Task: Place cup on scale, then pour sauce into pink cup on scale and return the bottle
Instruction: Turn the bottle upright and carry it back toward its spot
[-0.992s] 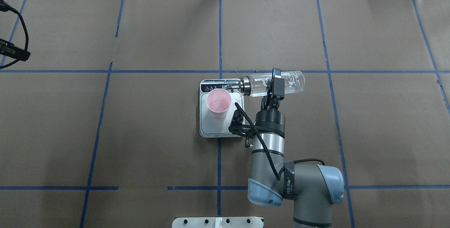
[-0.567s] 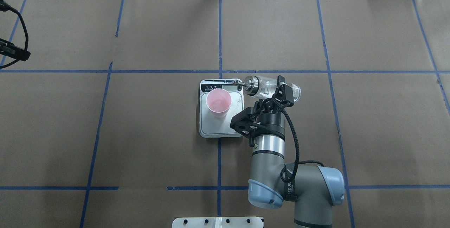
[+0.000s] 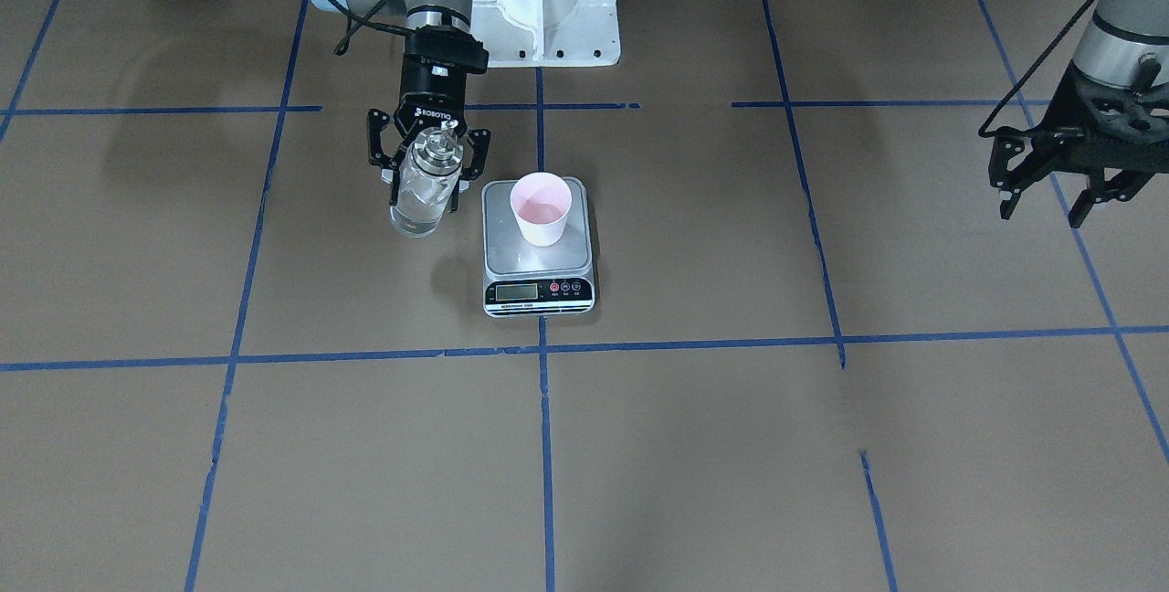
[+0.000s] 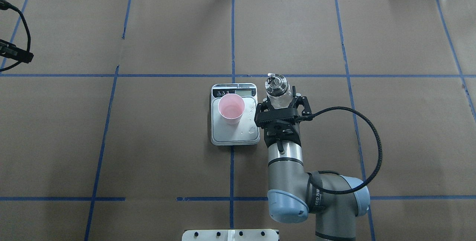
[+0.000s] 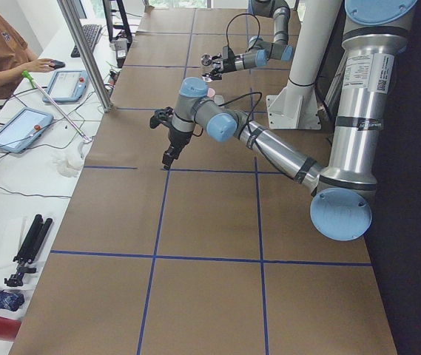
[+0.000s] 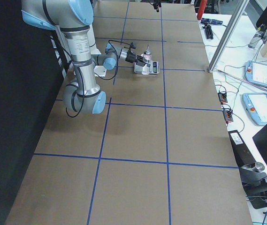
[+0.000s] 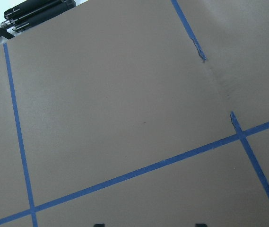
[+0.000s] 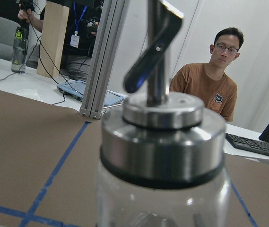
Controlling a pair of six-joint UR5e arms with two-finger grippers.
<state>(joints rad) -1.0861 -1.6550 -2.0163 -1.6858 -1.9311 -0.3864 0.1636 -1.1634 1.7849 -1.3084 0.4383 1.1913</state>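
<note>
1. Overhead exterior: the small clear glass bottle with silver metal cap and thin spout [image 4: 277,86] lay tipped over the cup a second ago. It now stands upright, cap up, just beside the scale's edge. By this judgement the pour is over and only the return remains. The right gripper [image 4: 281,102] is clamped on the glass body from both sides. The pale pink tapered paper cup [image 4: 231,108] stands on the flat kitchen scale with square steel platform [image 4: 234,137]. Droplets lie on the platform beside the cup.
2. Exterior front-facing: the bottle is part-filled with clear liquid, apart from the scale. Whether its base touches the table cannot be told. The left gripper [image 3: 1043,206] hangs well apart, fingers spread, holding nothing.
3. Right wrist-mounted: cap and spout fill the view, upright. A seated person shows beyond.
4. Left wrist-mounted: only the brown paper-covered table [image 7: 125,94] with blue tape lines.
5. Side views: nothing to add.
</note>
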